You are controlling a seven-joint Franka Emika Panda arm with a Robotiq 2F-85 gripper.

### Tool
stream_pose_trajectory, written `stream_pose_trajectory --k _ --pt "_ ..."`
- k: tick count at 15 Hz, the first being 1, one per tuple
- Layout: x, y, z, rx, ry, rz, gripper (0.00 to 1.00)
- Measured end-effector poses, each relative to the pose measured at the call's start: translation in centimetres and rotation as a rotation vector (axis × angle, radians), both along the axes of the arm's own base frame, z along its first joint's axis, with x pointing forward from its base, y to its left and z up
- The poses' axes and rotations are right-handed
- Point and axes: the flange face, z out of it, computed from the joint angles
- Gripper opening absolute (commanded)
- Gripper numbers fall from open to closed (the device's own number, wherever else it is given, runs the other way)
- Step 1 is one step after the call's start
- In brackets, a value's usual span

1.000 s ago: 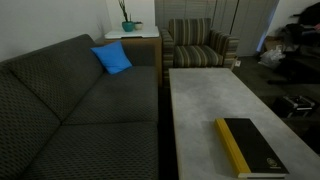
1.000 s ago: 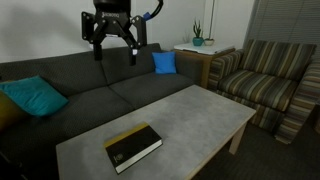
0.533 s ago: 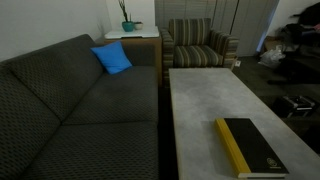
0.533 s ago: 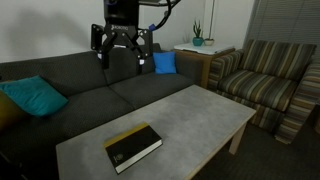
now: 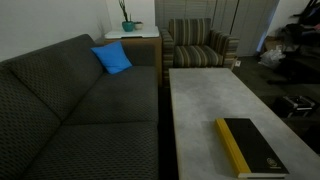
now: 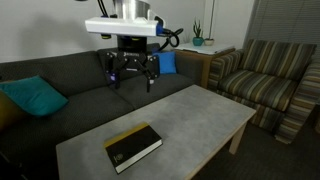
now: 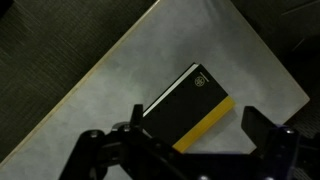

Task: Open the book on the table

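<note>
**A:** So, what has changed over the last second?

**B:** Only the arm [image 6: 132, 20]. It has come down from high near the wall and moved across toward the book [image 6: 133, 148]. The jaws now hang lower than they did, above the book and off to its sofa [image 6: 60, 90] side. They are still well apart from it.

**A:** State of the jaws?

**B:** Released, spread wide and holding nothing. Both fingers show clear of each other in an exterior view. In the wrist view they frame the book [image 7: 190, 108] from the lower edge of the picture.

**A:** And the book itself?

**B:** Unmoved. It lies flat and closed on the bench [image 6: 200, 115], near one end of it, black cover up. Its yellow spine edge shows along one long side in an exterior view [image 5: 250, 148]. Nothing else lies beside the book.

**A:** What does that mean for the task?

**B:** My judgement is that this is the approach step and no contact has been made. Opening has not begun. The wrist camera already has the book in sight, so the descent looks aimed at it.

**A:** What comes next?

**B:** Probably further lowering toward the long edge opposite the yellow spine, so that a finger can get under the cover. The cover is thin and lies flush, so a finger may slip off it or push the whole book along the bench.
</note>
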Motion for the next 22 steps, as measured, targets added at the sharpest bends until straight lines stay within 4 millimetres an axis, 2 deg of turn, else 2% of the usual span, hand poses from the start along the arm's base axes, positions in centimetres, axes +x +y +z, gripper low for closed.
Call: stream_pose_trajectory --k 6,10,13,15,22 --pt "4.1 -1.9 -8.8 0.018 0.057 -0.018 1.00" --pt "6.6 -3.0 -12.6 0.025 0.072 -0.035 1.00" --pt "7.2 -3.1 -15.3 0.046 0.099 -0.048 1.00" --pt "7.3 -3.2 -16.2 0.056 0.105 -0.053 1.00" --pt "7.6 -3.2 -16.0 0.059 0.106 -0.054 1.00"
